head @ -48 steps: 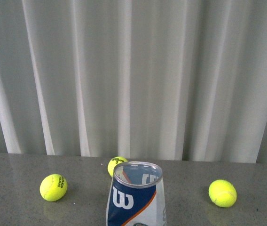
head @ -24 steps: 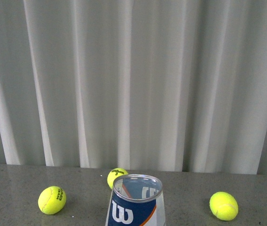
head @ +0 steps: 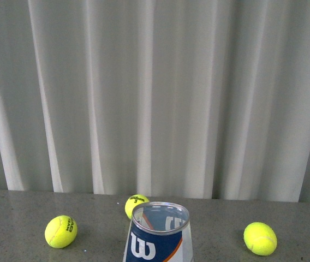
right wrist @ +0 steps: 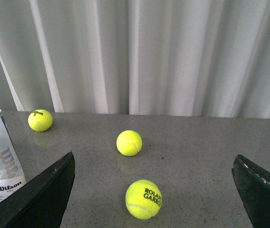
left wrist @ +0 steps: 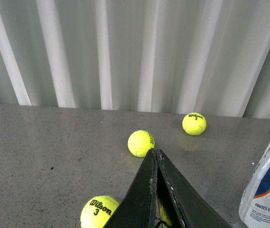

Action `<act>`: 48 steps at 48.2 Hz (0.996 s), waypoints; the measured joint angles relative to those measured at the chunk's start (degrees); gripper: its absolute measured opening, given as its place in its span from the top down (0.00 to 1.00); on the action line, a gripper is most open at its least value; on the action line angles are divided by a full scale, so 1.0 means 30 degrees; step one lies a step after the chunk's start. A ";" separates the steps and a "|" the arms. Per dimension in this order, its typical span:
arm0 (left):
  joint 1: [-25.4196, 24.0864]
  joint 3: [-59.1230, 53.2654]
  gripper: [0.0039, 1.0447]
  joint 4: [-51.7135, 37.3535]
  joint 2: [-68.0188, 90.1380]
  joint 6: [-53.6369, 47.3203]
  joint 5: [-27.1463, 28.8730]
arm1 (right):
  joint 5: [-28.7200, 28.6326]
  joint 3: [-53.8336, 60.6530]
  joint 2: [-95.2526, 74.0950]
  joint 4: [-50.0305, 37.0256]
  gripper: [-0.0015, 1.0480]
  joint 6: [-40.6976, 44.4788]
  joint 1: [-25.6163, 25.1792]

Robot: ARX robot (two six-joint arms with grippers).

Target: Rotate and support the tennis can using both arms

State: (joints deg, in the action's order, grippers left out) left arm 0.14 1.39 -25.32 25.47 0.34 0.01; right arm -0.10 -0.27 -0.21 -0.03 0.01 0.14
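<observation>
Balls and tennis can (head: pixel 158 233) sit lower in front view than a second ago; can upright, near centre, mouth open, untouched; left gripper (left wrist: pixel 157 159) fingers pressed together, right gripper (right wrist: pixel 154 190) spread wide, flanking it, presumably pre-grasp.

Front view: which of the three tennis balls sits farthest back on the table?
The middle ball, just behind the tennis can's open rim, near the curtain. The left ball and right ball lie nearer the camera, out to either side.
</observation>
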 joint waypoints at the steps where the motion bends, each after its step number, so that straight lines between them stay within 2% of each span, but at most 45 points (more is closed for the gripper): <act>1: 0.0000 0.0000 0.97 0.0175 -0.0219 0.0000 0.0000 | 0.0000 0.0000 0.0000 0.0000 0.07 -0.0007 0.0000; 17: 0.0000 0.0000 0.97 0.3402 -0.3534 0.0000 0.0000 | 0.0007 0.0000 0.0000 0.0000 0.07 -0.0007 0.0000; 34: 0.0000 0.0000 0.97 0.5144 -0.5268 -0.0007 0.0000 | 0.0007 0.0000 0.0000 0.0000 0.07 -0.0007 0.0000; 39: 0.0000 0.0007 0.97 0.8247 -0.7803 -0.0022 0.0000 | 0.0007 0.0000 0.0000 0.0000 0.07 -0.0007 0.0000; 48: 0.0000 0.0007 0.97 0.8422 -0.8415 -0.0029 0.0000 | 0.0007 0.0000 0.0000 0.0000 0.07 -0.0007 0.0000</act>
State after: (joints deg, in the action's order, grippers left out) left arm 0.14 1.41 -0.05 0.23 0.25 0.01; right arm -0.08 -0.27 -0.21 -0.03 -0.01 0.14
